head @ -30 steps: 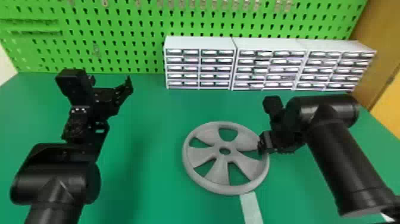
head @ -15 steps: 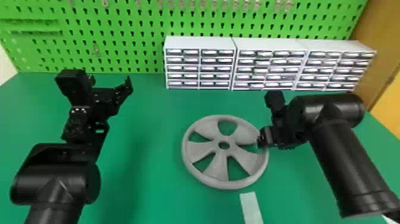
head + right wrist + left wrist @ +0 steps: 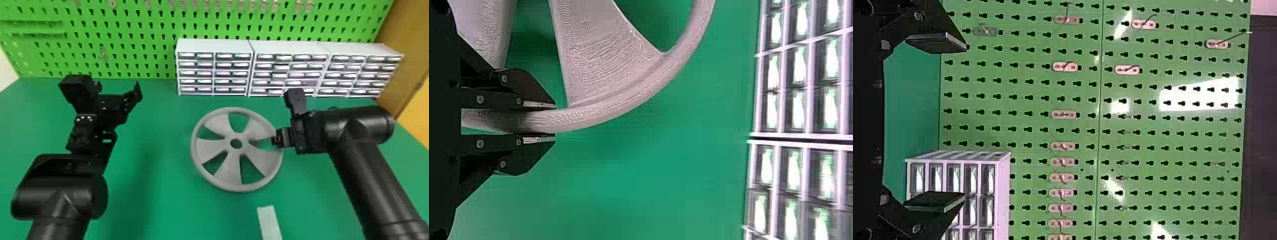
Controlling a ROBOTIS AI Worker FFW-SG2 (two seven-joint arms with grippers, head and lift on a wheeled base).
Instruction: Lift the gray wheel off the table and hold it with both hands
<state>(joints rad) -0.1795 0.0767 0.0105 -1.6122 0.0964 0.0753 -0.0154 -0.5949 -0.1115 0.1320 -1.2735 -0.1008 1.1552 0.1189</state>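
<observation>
In the head view my right gripper is at the right side of the gray wheel. The right wrist view has the wheel's rim between the two fingers of my right gripper, which is shut on it. My left gripper stands apart on the left in the head view, away from the wheel. In the left wrist view the left gripper has its fingers wide apart, with nothing between them.
White drawer cabinets stand at the back of the green table, before a green pegboard. A pale strip lies near the front, just below the wheel.
The wheel has shifted slightly away from the front, uncovering more of the pale strip, and has turned a little. The right gripper has moved slightly with it. The left arm has kept still.
</observation>
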